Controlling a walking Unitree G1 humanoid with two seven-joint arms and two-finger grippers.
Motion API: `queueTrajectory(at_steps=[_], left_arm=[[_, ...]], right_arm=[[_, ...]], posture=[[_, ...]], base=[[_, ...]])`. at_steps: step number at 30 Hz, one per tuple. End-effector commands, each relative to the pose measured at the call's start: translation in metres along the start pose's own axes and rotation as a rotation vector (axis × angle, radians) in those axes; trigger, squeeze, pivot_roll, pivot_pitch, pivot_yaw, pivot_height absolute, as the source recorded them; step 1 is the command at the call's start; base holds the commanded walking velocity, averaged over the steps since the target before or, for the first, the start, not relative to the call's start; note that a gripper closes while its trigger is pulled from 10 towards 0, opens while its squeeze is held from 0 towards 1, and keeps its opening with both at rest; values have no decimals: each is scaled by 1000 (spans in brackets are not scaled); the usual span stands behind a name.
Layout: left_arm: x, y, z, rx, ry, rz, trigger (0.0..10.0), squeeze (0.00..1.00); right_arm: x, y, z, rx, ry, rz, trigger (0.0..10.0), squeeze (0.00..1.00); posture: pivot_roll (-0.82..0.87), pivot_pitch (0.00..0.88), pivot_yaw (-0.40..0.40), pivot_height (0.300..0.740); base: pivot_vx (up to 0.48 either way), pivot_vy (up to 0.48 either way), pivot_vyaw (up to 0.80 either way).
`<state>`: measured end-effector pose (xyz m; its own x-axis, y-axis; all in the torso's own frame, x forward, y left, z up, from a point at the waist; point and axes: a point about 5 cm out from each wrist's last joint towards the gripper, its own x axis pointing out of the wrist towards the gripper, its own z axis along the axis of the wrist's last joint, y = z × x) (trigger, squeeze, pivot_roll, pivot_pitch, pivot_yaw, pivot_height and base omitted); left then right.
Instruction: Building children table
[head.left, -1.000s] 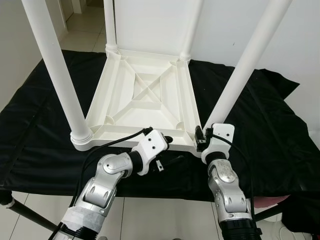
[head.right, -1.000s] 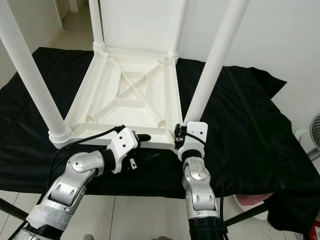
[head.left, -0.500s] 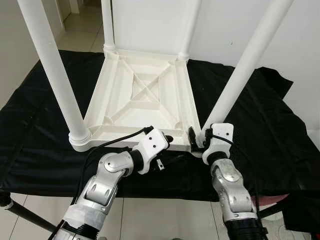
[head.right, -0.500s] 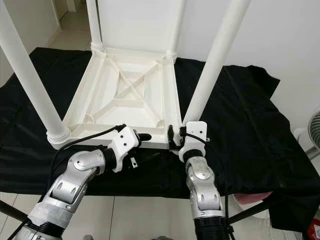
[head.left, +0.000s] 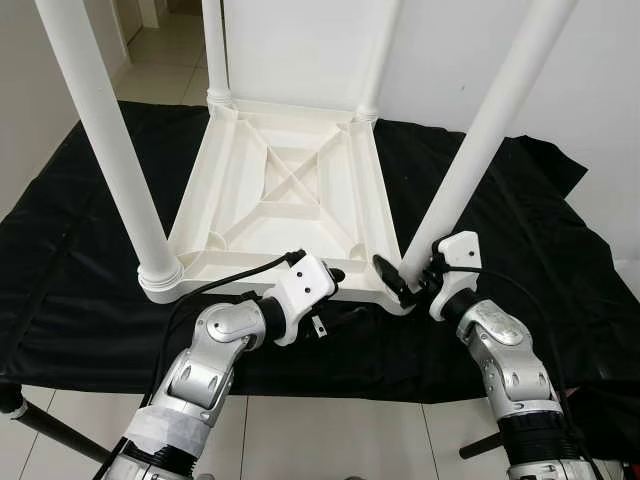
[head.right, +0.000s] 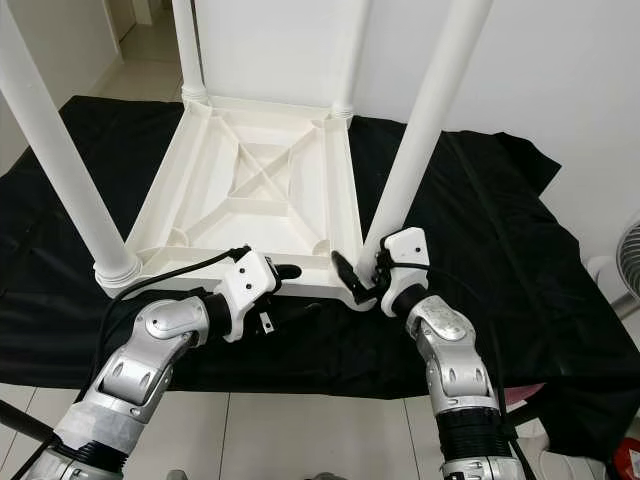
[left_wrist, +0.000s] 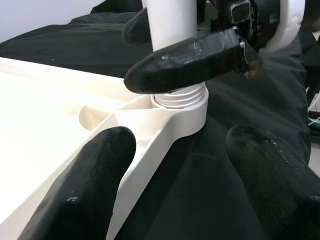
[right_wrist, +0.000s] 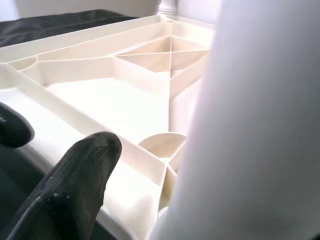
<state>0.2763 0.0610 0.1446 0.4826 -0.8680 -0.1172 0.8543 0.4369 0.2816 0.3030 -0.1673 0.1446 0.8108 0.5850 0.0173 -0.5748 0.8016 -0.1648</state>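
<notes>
— Where's the tabletop?
— Upside down on the black-draped counter, four legs up.
— Right end effector?
— Fingers pinching the near right leg at its base.
— Left end effector?
— Spread, straddling the near rim beside that corner.

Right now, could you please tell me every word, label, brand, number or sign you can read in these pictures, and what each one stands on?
None: no readable text anywhere.
The upturned white table, its legs and the black cloth carry no lettering.
The left claw and right claw show no legible marking on their white housings.
</notes>
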Motion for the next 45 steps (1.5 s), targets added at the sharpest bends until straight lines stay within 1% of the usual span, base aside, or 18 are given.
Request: queueTrajectory(at_steps=[1, 7, 12, 13, 14, 15, 16, 17, 25, 26, 28, 29, 34, 36, 41, 42, 44, 45], left_arm=[[2, -1, 3, 6, -8, 50, 10000, 0], [2, -5, 3, -2, -11, 42, 10000, 0], [3, -9, 2, -8, -10, 34, 10000, 0], [4, -12, 1, -11, -9, 29, 10000, 0], [4, -12, 1, -11, -9, 29, 10000, 0], [4, -14, 0, -14, -8, 26, 10000, 0], [4, -14, 0, -14, -8, 26, 10000, 0], [5, -16, 0, -18, -8, 23, 10000, 0], [5, -16, 0, -19, -7, 24, 10000, 0], [4, -15, 0, -18, -6, 28, 10000, 0], [4, -15, 0, -18, -6, 28, 10000, 0], [4, -14, 0, -17, -6, 33, 10000, 0], [4, -15, 0, -17, -6, 34, 10000, 0], [4, -16, -1, -18, -4, 35, 10000, 0], [4, -17, -2, -19, -3, 35, 10000, 0], [4, -17, -2, -19, -3, 34, 10000, 0], [4, -17, -2, -19, -3, 34, 10000, 0], [4, -16, -3, -18, -3, 33, 10000, 0]], right_arm=[[0, -2, -2, -27, 20, 102, 10000, 0], [1, -9, -7, -60, 62, 175, 10000, 0], [2, -12, -11, -74, 80, 188, 10000, 0], [2, -13, -13, -74, 88, 193, 7765, 0], [2, -13, -13, -74, 88, 193, 7765, 0], [3, -13, -17, -68, 99, 200, 2078, 0], [3, -13, -17, -68, 99, 200, 2078, 0], [3, -11, -21, -58, 109, 211, 0, 0], [9, -1, -32, -22, 105, 208, 0, 0], [11, 0, -32, -11, 98, 179, 3765, 0], [11, 0, -32, -11, 98, 179, 3765, 0], [14, 1, -33, 5, 98, 137, 10000, 0], [15, 2, -33, 7, 101, 101, 10000, 0], [18, 6, -32, 25, 89, -7, 10000, 0], [18, 12, -30, 59, 67, -116, 10000, 0], [17, 15, -28, 66, 59, -178, 10000, 0], [17, 15, -28, 66, 59, -178, 10000, 0], [17, 17, -27, 80, 53, -268, 10000, 0]], posture=[[-25, 16, -74, 740], [-19, 14, -80, 740], [-19, 12, -84, 740], [-19, 12, -84, 740], [-19, 12, -84, 740], [-19, 8, -86, 740], [-19, 8, -86, 740], [-18, 8, -88, 740], [-8, 3, -97, 740], [-5, 0, -100, 740], [-5, 0, -100, 740], [-3, 0, -103, 740], [-4, 0, -104, 740], [-5, 0, -107, 740], [-8, 0, -108, 740], [-10, 0, -109, 740], [-10, 0, -109, 740], [-12, 0, -111, 740]], base=[[0, 0, 0], [0, 0, 0], [0, 0, 0], [0, 0, 0], [0, 0, 0], [0, 0, 0], [0, 0, 0], [0, 0, 0], [0, 0, 0], [0, 0, 0], [0, 0, 0], [0, 0, 0], [0, 0, 0], [0, 0, 0], [0, 0, 0], [0, 0, 0], [0, 0, 0], [0, 0, 0]])
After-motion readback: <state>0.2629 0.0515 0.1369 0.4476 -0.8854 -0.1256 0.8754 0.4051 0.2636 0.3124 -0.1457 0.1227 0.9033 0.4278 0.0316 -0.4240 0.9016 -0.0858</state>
